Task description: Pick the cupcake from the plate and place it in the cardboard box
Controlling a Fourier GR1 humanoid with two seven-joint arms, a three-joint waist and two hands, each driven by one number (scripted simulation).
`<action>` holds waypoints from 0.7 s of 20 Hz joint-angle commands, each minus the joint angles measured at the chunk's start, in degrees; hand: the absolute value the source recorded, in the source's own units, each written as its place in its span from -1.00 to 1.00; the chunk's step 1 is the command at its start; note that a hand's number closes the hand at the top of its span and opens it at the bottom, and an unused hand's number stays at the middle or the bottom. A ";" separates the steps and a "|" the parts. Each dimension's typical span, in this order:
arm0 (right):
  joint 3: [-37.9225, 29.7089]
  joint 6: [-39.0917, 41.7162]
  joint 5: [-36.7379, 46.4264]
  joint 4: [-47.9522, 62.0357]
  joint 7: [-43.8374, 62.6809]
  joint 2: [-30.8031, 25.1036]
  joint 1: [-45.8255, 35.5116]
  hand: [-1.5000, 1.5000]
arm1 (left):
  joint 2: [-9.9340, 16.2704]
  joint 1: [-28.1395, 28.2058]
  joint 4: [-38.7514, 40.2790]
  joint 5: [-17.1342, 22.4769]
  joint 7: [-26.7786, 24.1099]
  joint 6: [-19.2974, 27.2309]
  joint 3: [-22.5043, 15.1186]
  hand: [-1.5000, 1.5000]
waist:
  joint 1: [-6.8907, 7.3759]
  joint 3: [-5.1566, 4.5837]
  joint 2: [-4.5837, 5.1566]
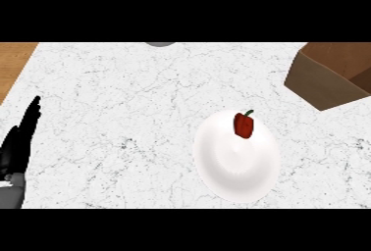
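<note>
One hand (pixel 19 142), the left, rests at the left edge of the bench (pixel 123 98), fingers straight and pressed together, holding nothing. Well to its right lies a white plate (pixel 239 171) carrying a red pepper-like item (pixel 244 125) near its upper rim. An open cardboard box (pixel 326 81) occupies the upper right corner, apart from the plate.

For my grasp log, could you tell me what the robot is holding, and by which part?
Nothing is held. The left hand rests open at the left edge; the red pepper lies untouched on the plate.
</note>
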 commanded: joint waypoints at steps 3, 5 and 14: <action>-6.34 -1.44 -4.44 8.85 -14.06 -4.11 -4.48 1.00 | -0.63 -3.34 1.06 -0.32 1.56 -0.83 -0.86 0.00 | 1.52 -0.09 0.09; -6.06 -0.71 -4.02 11.98 -15.69 -3.36 -6.34 1.00 | -1.35 -1.31 2.15 -1.08 -1.61 -0.23 -1.02 0.00 | 2.00 -0.18 0.01; -2.95 12.39 -3.55 15.42 -7.30 0.25 -20.74 1.00 | -2.13 -3.84 -2.98 -2.77 5.83 0.08 -2.83 0.00 | 2.68 -0.29 -0.38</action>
